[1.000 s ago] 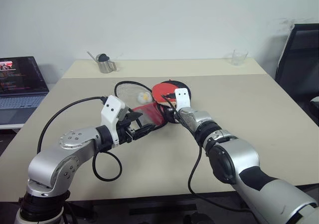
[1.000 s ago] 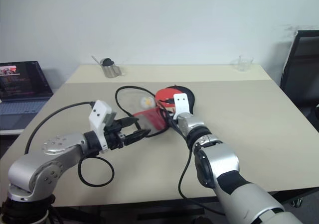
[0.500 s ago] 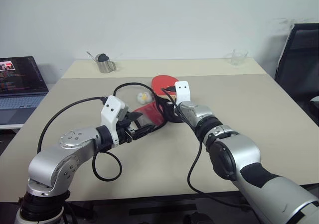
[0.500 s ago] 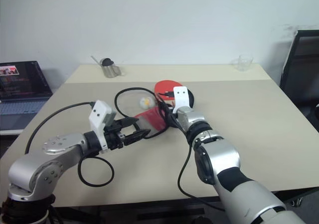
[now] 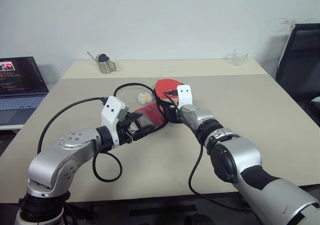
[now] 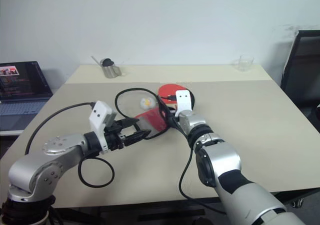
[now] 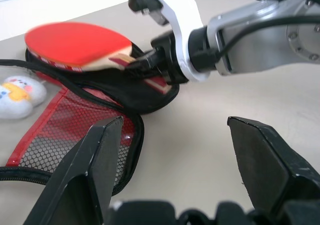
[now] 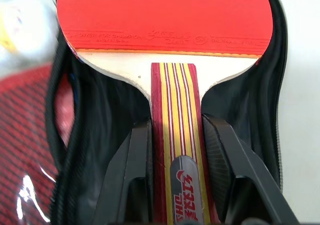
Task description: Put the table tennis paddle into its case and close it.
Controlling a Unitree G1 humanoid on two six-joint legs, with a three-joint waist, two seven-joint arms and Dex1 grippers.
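Midway through, by the look of it. On the beige counter (image 5: 260,115), near the middle, lies the case (image 7: 150,92), unzipped and spread wide: black half toward the right arm, red mesh flap (image 7: 65,130) folded out toward the left arm, zip edge gaping. White-yellow plush keychain (image 5: 143,98) just beside the flap, on the far side.

Above the black half, the table tennis paddle (image 8: 165,20), red rubber up, blade over the open shell and tilted a little, handle pointing back at the right arm. Hard to tell whether the blade already rests on the lining or hangs just over it; probably not fully seated.

Right hand (image 8: 176,145) clamped on the striped wooden handle, one black finger each side, gripping near the neck of the blade.

Left hand (image 7: 172,140) spread wide and holding nothing, hovering just short of the mesh flap's edge.

Done: case opened, paddle picked up and brought to the mouth. Left: settling the blade and handle inside, letting go, folding the flap over, running the zip shut.
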